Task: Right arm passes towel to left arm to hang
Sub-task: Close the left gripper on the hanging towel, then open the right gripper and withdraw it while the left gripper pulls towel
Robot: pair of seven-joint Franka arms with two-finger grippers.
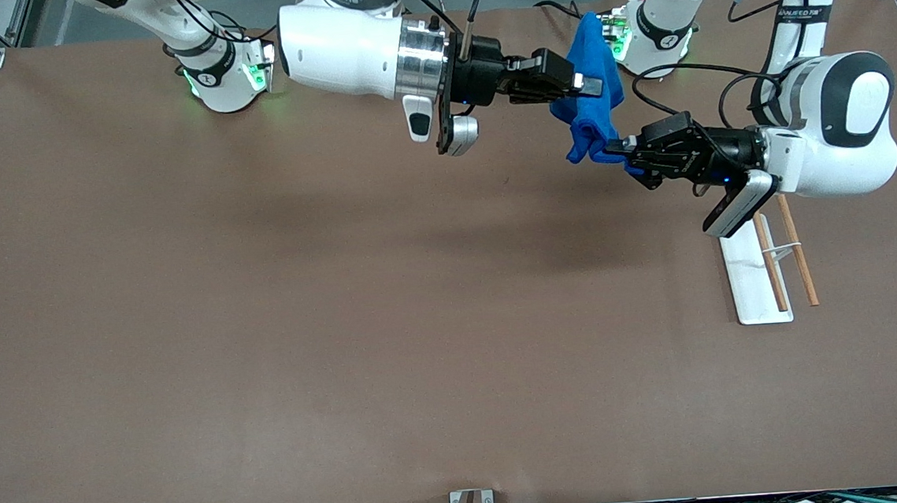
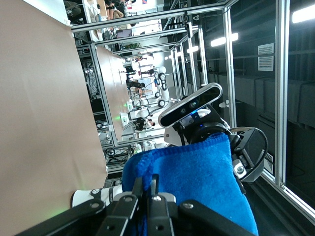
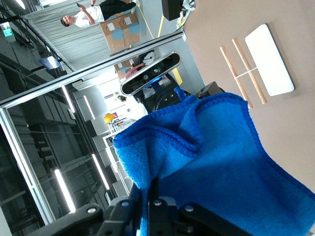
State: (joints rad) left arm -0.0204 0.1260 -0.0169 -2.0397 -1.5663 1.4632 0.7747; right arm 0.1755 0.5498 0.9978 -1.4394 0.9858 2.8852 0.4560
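- While both arms reach toward each other above the table (image 1: 265,335), the towel (image 1: 589,92) hangs in the air between them.
- Right gripper (image 1: 591,82): fingers pinched together on the towel's upper part.
- Left gripper (image 1: 616,147): clamped on the towel's lower bunched end.
- White-based wooden rack (image 1: 758,269) stands on the table under the left arm's wrist.
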